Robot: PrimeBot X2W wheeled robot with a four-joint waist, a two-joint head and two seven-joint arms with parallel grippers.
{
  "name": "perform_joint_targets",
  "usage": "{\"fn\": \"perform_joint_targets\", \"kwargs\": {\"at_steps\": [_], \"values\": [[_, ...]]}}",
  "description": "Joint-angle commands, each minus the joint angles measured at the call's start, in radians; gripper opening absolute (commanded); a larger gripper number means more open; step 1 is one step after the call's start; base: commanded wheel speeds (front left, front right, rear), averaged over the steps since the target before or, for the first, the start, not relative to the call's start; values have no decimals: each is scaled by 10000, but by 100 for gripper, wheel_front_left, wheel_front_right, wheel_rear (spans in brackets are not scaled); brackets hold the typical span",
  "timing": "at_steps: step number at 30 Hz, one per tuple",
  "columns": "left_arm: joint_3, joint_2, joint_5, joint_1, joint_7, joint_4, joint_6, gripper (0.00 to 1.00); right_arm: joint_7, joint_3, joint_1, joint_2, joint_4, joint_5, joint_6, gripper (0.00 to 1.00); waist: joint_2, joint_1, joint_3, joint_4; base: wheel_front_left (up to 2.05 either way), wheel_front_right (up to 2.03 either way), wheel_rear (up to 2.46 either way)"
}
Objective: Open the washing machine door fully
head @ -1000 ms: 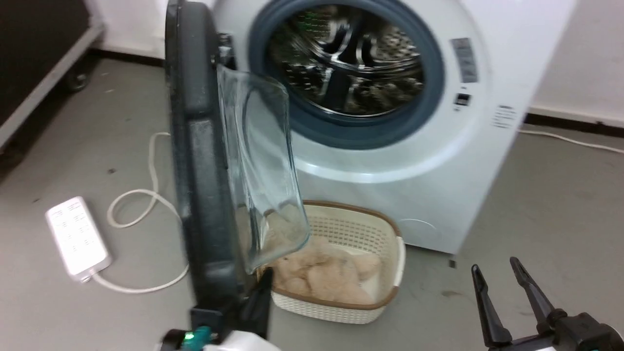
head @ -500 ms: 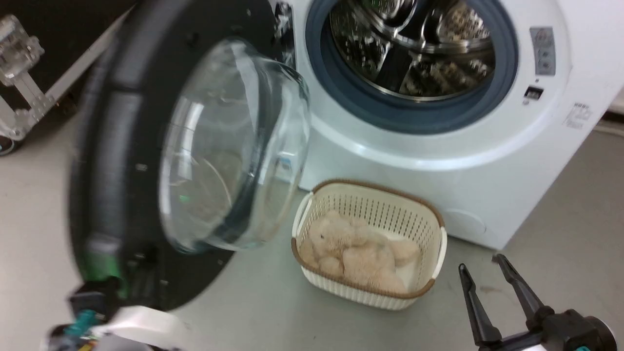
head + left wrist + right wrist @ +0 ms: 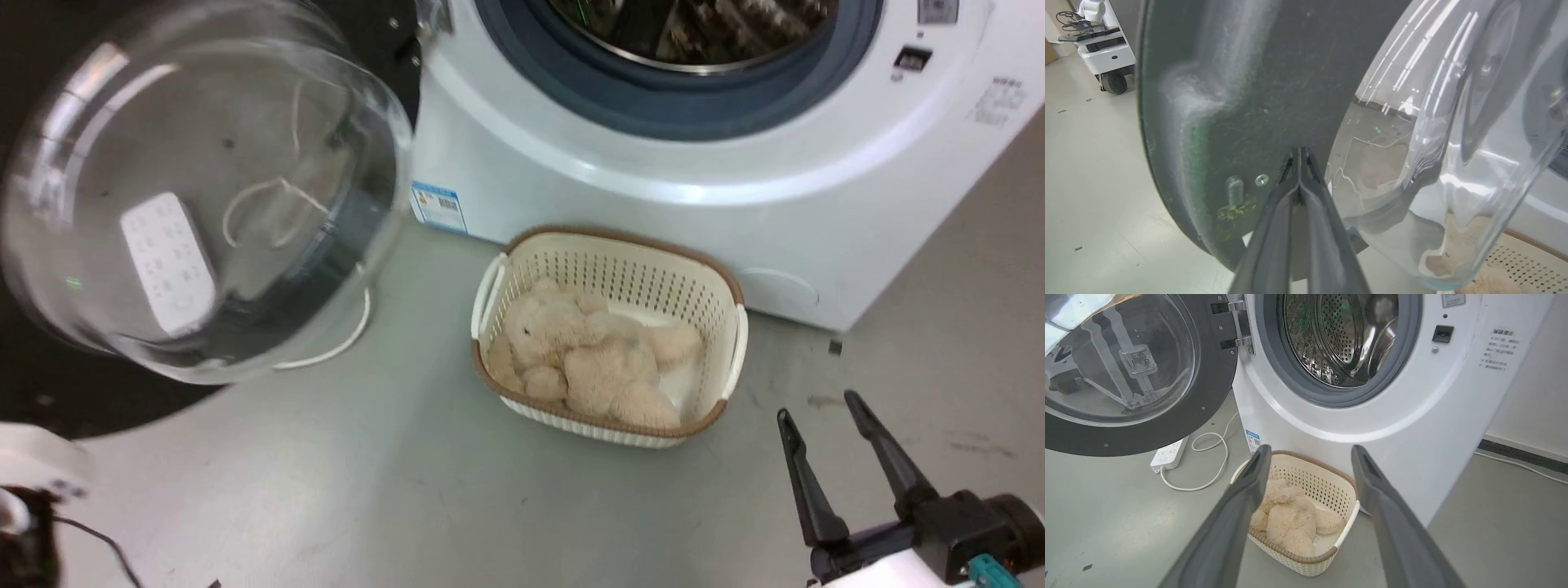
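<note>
1. Your washing machine stands ahead, drum opening uncovered.
2. The washing machine door hangs wide open on your left, glass bowl facing you.
3. A cream basket sits on the floor before the machine, holding a plush bear.
4. Your right gripper hovers near the basket, fingers released.
5. Your left gripper has its fingers clenched together, tips against the door's black inner face.
</note>
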Motion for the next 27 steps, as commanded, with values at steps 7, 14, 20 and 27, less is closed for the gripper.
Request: {"fn": "perform_joint_targets", "kwargs": {"at_steps": [7,14,20,27], "values": [[565,726,-364,-1244,-391,1548,-381,0,-2,-29,-346,-215,-150,-48,-9,100,0,-2,560,-220,0,0,0],[474,799,-268,-1553,-1097,2449,-646,0,-10,-76,-329,-175,20,-23,-9,100,0,-2,259,-303,0,0,0],[-25,414,159,-1245,-1702,2047,-845,0,-26,-262,-212,-83,143,-29,-9,100,0,-2,-411,-364,0,0,0],[-751,-552,753,-307,-1960,139,-798,0,-40,-628,-75,19,140,-122,-9,100,0,-2,-1431,-778,0,0,0]]}}
